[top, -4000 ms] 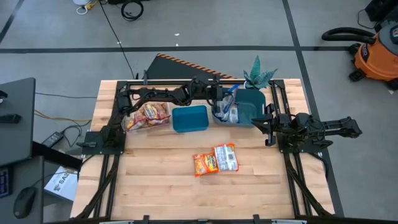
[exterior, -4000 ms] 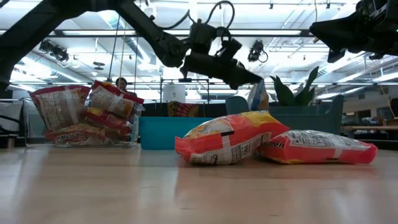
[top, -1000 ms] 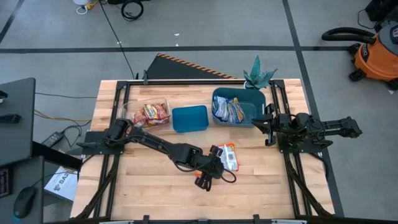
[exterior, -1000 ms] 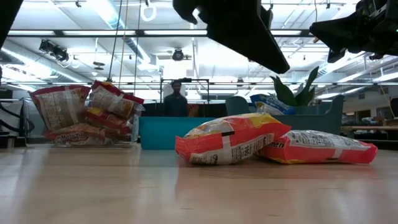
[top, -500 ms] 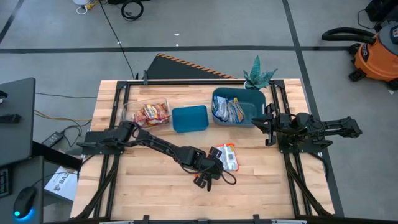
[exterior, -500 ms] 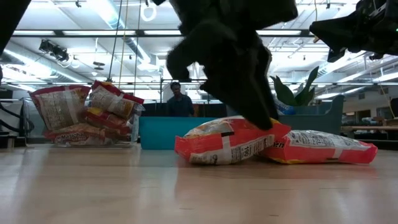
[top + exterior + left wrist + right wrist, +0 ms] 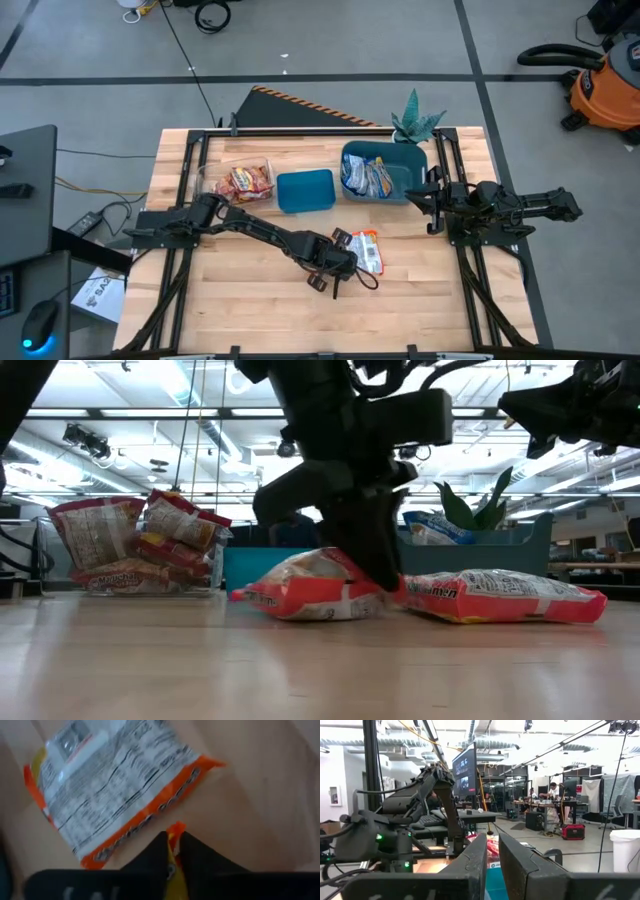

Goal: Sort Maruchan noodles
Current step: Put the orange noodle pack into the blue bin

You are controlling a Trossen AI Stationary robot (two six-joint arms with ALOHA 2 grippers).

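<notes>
My left gripper (image 7: 172, 840) is down at the table's middle (image 7: 335, 265), shut on an orange noodle packet (image 7: 310, 595) that lies on the wood. A second orange packet (image 7: 115, 785), white printed back up, lies flat right beside it (image 7: 366, 250). Blue-silver packets lie in the left half of the large teal bin (image 7: 385, 172). Red packets are piled in the clear box (image 7: 240, 183). My right gripper (image 7: 492, 852) waits slightly open, held high at the table's right edge (image 7: 435, 205). My left gripper pinches the orange packet's crimped edge near a corner (image 7: 174, 827) between its two fingers. It comes from above, slanting down. The packet stays on the table, its body (image 7: 290, 600) flat on the wood under the gripper.
A small teal bin (image 7: 305, 190) stands between the clear box and the large bin. A plant (image 7: 415, 120) sits at the far right corner. Bare wood lies toward the near edge (image 7: 300, 320). A person stands in the room behind (image 7: 290, 525).
My left gripper has come down from above the large teal bin onto the orange packet and moved well toward the near edge. The packet has been pressed flatter and has shifted along the table, away from the second packet it leaned on.
</notes>
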